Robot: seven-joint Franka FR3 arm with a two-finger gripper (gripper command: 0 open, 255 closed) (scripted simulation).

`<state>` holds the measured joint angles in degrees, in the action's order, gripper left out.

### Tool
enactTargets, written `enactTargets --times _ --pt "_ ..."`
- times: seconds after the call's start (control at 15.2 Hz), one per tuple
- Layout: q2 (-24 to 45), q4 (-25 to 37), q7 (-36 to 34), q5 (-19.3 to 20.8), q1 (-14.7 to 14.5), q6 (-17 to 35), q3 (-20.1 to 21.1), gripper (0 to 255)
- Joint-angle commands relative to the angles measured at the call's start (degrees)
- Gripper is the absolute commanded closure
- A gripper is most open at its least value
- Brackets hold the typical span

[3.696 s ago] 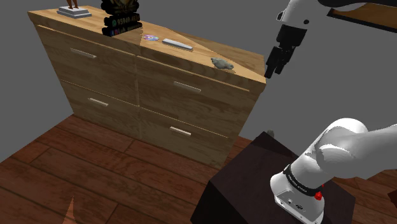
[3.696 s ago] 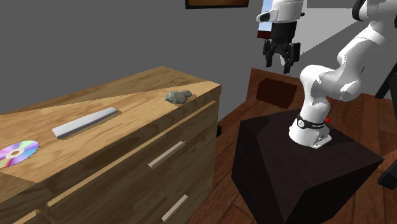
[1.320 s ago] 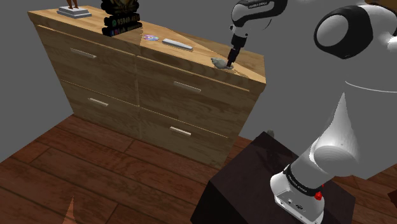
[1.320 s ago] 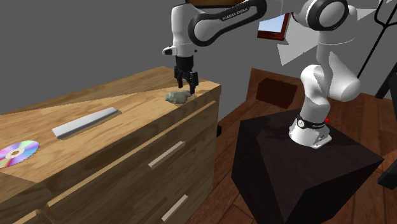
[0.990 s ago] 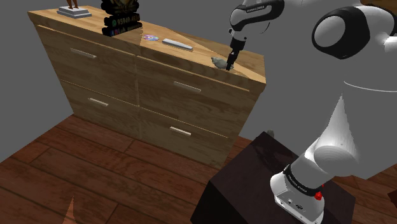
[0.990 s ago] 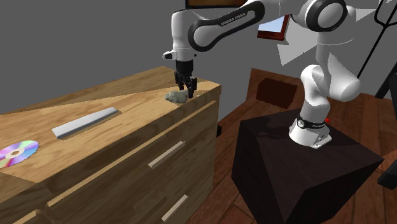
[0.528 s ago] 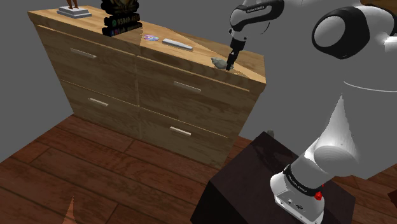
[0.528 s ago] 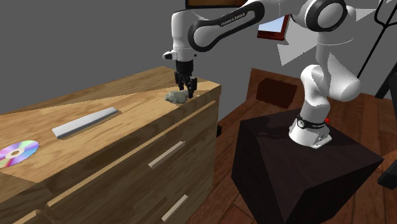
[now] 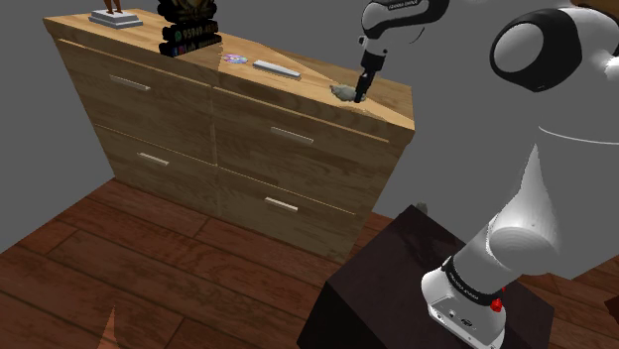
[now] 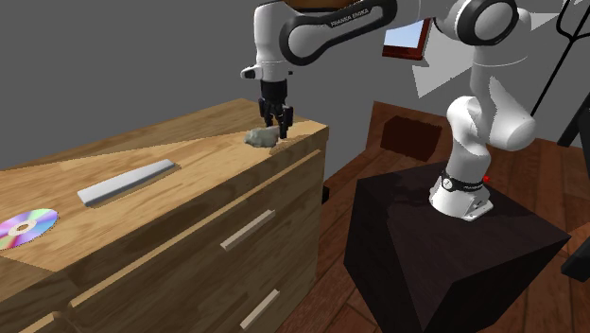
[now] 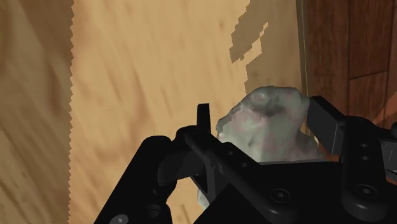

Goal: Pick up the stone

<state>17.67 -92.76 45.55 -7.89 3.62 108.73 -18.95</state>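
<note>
The stone (image 9: 341, 92) is a small grey, lumpy rock near the right end of the wooden dresser top (image 9: 298, 94) in the shoulder view. My black gripper (image 9: 358, 95) points down at it and is shut on the stone. In the second exterior view the stone (image 10: 258, 138) hangs just above the dresser's corner, under the gripper (image 10: 277, 131). In the wrist view the stone (image 11: 267, 137) is clasped between the two fingers (image 11: 203, 121), with the wood and a shadow patch below it.
On the dresser lie a grey flat bar (image 10: 128, 182), a shiny disc (image 10: 26, 227), a stack of dark books (image 9: 188, 30) and a small figure on a base (image 9: 114, 15). The dark stand (image 10: 444, 255) sits on the wooden floor beside the dresser's drawers (image 9: 288, 134).
The gripper has risen a little with the stone in it, so the stone has left the dresser top. Before that it came down from beside the dresser and closed on the stone.
</note>
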Motion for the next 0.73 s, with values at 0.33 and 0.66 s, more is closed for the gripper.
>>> enactTargets --times 0.33,0.66 --pt "-0.58 4.52 -0.25 0.33 0.24 -5.05 -0.22 255" --pt "-0.66 6.83 -0.39 0.41 0.35 -7.43 -0.28 255"
